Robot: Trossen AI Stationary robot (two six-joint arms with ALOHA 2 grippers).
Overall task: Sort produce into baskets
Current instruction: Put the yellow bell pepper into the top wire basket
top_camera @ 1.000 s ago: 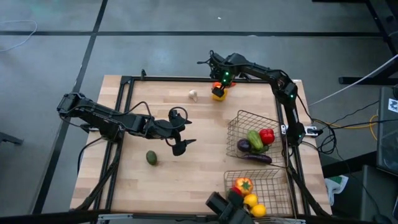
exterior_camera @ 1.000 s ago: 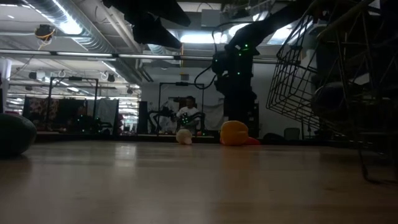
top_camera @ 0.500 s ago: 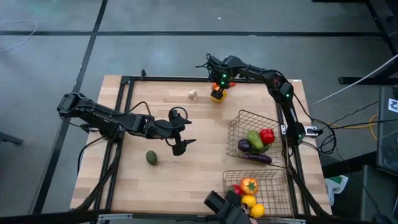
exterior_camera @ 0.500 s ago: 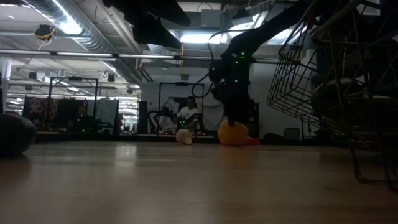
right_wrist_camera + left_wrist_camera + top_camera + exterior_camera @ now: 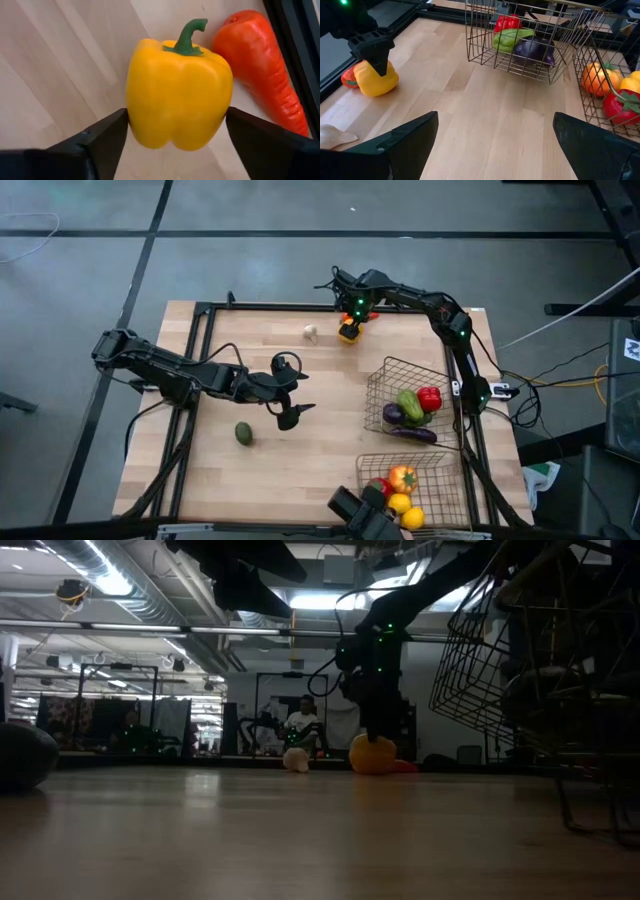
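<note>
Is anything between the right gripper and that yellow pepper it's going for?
Nothing visible. The right gripper has a finger on each side of the yellow pepper. An orange carrot lies beside the pepper, outside the fingers.

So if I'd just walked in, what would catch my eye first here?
Probably the right gripper at the table's far edge, its fingers straddling a yellow pepper that lies beside a carrot. Next, two wire baskets on the right side, bright with sorted produce, while the left gripper hangs open mid-table near an avocado.
</note>
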